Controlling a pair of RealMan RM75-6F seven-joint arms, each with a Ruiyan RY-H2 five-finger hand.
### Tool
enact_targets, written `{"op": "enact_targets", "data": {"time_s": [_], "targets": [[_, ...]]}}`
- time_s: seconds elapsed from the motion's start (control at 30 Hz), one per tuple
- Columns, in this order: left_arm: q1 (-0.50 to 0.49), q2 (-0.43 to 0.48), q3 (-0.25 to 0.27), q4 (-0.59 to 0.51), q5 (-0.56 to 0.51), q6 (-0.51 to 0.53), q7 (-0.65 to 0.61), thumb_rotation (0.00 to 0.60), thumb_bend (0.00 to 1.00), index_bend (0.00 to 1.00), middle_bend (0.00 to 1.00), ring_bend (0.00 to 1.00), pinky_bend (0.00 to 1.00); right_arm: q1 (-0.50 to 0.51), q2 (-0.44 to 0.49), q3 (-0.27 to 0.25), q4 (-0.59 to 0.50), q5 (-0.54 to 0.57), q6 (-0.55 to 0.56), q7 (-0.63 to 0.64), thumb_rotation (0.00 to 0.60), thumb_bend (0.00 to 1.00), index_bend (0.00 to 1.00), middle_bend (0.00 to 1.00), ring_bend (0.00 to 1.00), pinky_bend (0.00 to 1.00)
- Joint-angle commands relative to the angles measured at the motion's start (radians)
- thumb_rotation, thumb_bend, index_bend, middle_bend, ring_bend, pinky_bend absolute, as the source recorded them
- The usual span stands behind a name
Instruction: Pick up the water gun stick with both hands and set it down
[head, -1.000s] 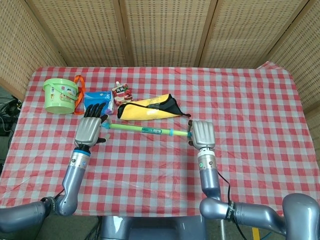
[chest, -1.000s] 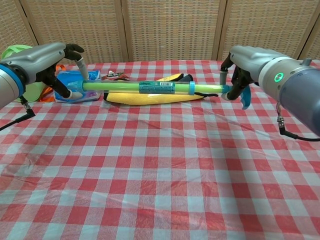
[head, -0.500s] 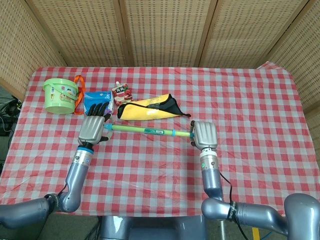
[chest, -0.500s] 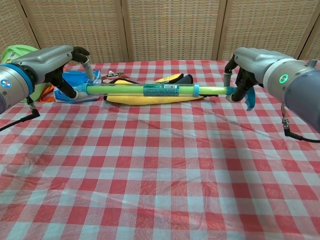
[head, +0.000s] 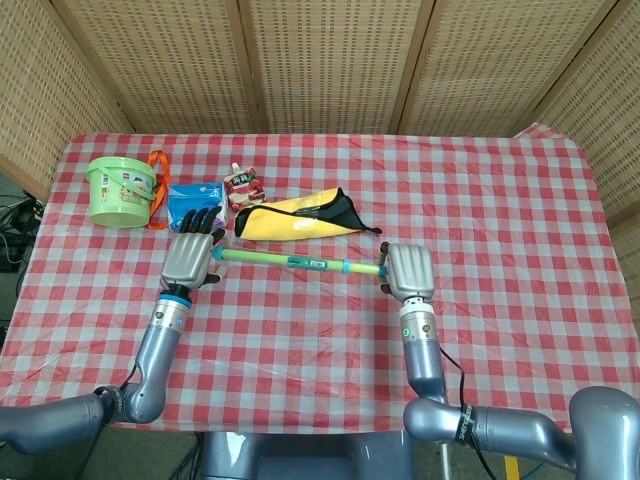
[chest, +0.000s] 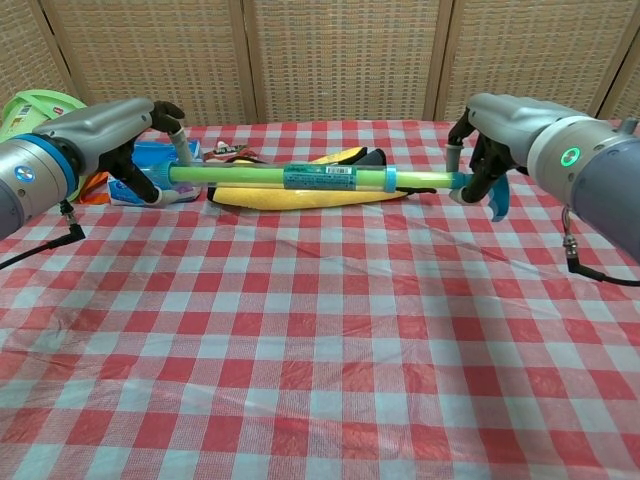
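At the far left of the counter (head: 480, 200), which was covered in a red-and-white checked cloth, a green bucket (head: 120, 190) with an orange strap stood beside a blue packet (head: 190, 200) and a small printed pouch (head: 243, 186). Just in front of these the left hand (head: 188, 259) had its fingers (chest: 170, 122) open at the left end of the water gun stick (chest: 300, 178). The stick ran level across the middle, held clear above the cloth in the chest view, a green tube with a printed label near its centre and a blue ring toward the right. Behind it a yellow pouch (head: 295, 218) with black trim lay on the counter. At the right end the right hand (head: 409, 269) gripped the stick's blue handle, fingers (chest: 480, 150) curled tightly around it. Woven panels (head: 330, 60) closed off the back.
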Motion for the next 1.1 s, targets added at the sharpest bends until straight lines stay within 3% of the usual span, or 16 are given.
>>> {"op": "enact_targets", "data": {"time_s": [0.03, 0.43, 1.1], "targets": [[0.000, -0.004, 0.001, 0.003, 0.005, 0.006, -0.007, 0.600, 0.33, 0.45, 0.00, 0.00, 0.00, 0.000, 0.001, -0.001, -0.001, 0.000, 0.001, 0.001, 0.600, 0.59, 0.81, 1.00, 1.00, 0.88], [0.005, -0.002, 0.005, -0.013, 0.003, 0.028, -0.004, 0.600, 0.43, 0.49, 0.00, 0.00, 0.00, -0.006, 0.010, -0.014, -0.002, -0.010, 0.006, 0.005, 0.600, 0.59, 0.81, 1.00, 1.00, 0.88], [0.064, 0.013, 0.054, -0.030, 0.028, 0.058, -0.053, 0.600, 0.44, 0.51, 0.00, 0.00, 0.00, -0.027, 0.042, -0.012, 0.027, -0.013, -0.008, 0.042, 0.600, 0.59, 0.81, 1.00, 1.00, 0.88]]}}
